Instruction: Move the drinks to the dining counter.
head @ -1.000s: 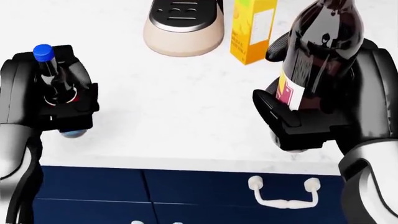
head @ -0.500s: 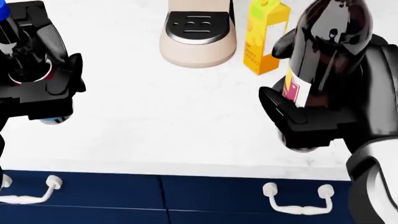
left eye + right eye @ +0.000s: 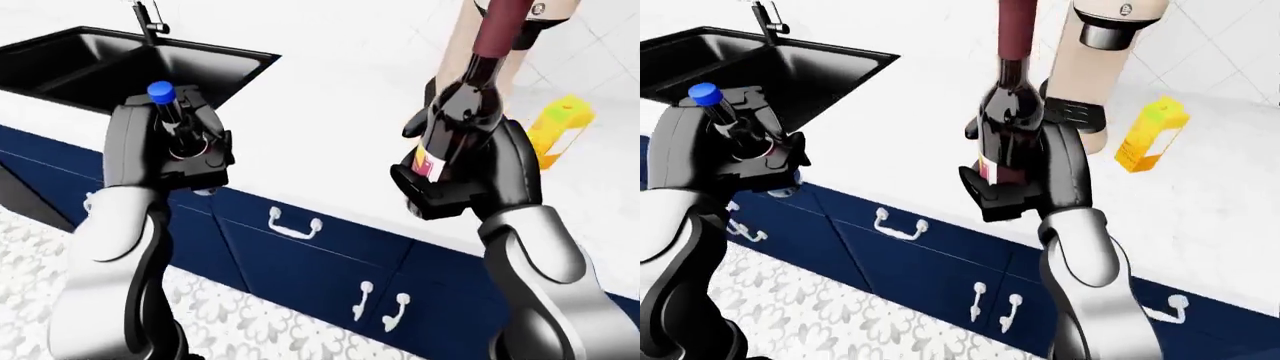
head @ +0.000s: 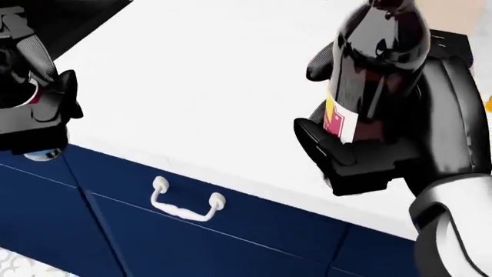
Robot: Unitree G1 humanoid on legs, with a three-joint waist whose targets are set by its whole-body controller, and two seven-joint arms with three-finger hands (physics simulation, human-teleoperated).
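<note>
Above the white counter (image 3: 330,97), our view has swung left: right hand (image 3: 470,176) grips the wine bottle (image 3: 465,112) at 2 o'clock, left hand (image 3: 170,146) seemingly closed round the blue-capped bottle (image 3: 170,116) at 10; likely turning toward the dining counter.

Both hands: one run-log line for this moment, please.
left hand: shut on blue-capped bottle | right hand: shut on wine bottle | yellow carton: on counter

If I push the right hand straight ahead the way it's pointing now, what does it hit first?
Probably the beige appliance standing on the white counter: in the right-eye view it rises just beyond the right hand and its wine bottle. The yellow carton sits off to the right. Depth is uncertain.
</note>
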